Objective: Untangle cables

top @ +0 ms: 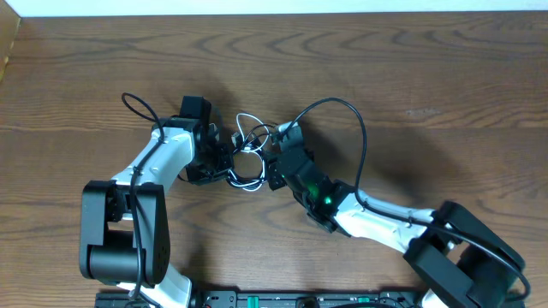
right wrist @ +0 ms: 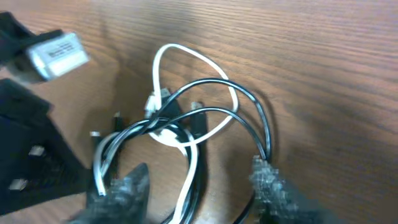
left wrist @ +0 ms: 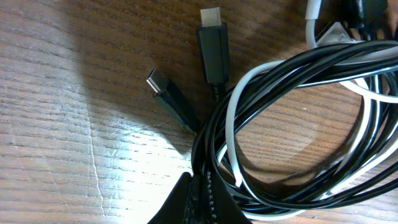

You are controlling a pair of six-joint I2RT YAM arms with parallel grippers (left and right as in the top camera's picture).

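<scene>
The cables (top: pixel 248 154) are found in one loose tangle near the middle of the wooden tabletop (top: pixel 411 68), and the heap is flanked closely by both arms, one from each side.

At the left wrist, the left tool (left wrist: pixel 202 202) is seen fully closed, and a bunch of strands is pinched between its dark tips at the bottom edge of the view. From that pinch the black cords (left wrist: pixel 323 59) are swept out to the right in stacked loops, and a white cord (left wrist: pixel 230 127) is threaded through them. Two connector ends are laid bare on the wood just beside the loops: a broad black plug (left wrist: pixel 214 46) with a metal tip pointed away from the tool, and a slimmer plug (left wrist: pixel 168 93) angled to the upper left.

At the right wrist, the right tool (right wrist: pixel 199 180) is held open. Its fingers (right wrist: pixel 127 186) are blurred and set well apart, and the lower part of the tangle is straddled by them. Nothing is seen to be clamped there, though one black strand is run close to the right-hand finger. Beyond them, a white loop is lifted clear of the black ones at the top of the heap.
</scene>
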